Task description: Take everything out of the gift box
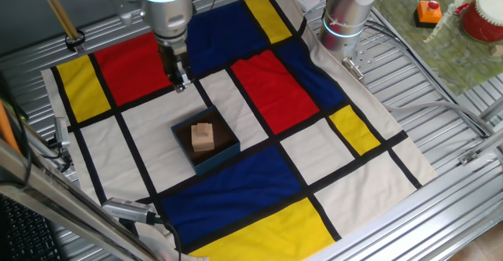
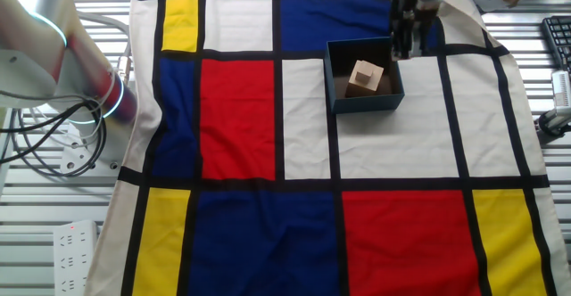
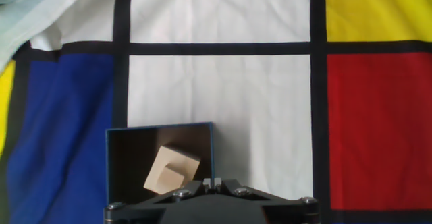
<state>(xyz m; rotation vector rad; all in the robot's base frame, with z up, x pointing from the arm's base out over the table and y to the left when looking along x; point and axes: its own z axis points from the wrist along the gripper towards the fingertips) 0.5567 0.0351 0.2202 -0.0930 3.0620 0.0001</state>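
The gift box [image 1: 222,152], dark blue outside and dark brown inside, sits open on a white square of the patterned cloth. It also shows in the other fixed view [image 2: 333,80] and at the bottom of the hand view [image 3: 160,125]. A light-tan wooden block [image 1: 203,136] lies tilted inside it [image 2: 366,77] [image 3: 171,171]. My gripper [image 1: 180,84] hangs above the cloth beside the box, apart from it [image 2: 404,51]. Its fingertips are pressed together with nothing between them [image 3: 212,182].
A second arm's base [image 1: 346,13] stands at the cloth's far edge. An orange toy with a red top [image 1: 428,12] and a red pot [image 1: 481,17] sit off the cloth at the top right. A keyboard [image 2: 558,37] lies beside the cloth.
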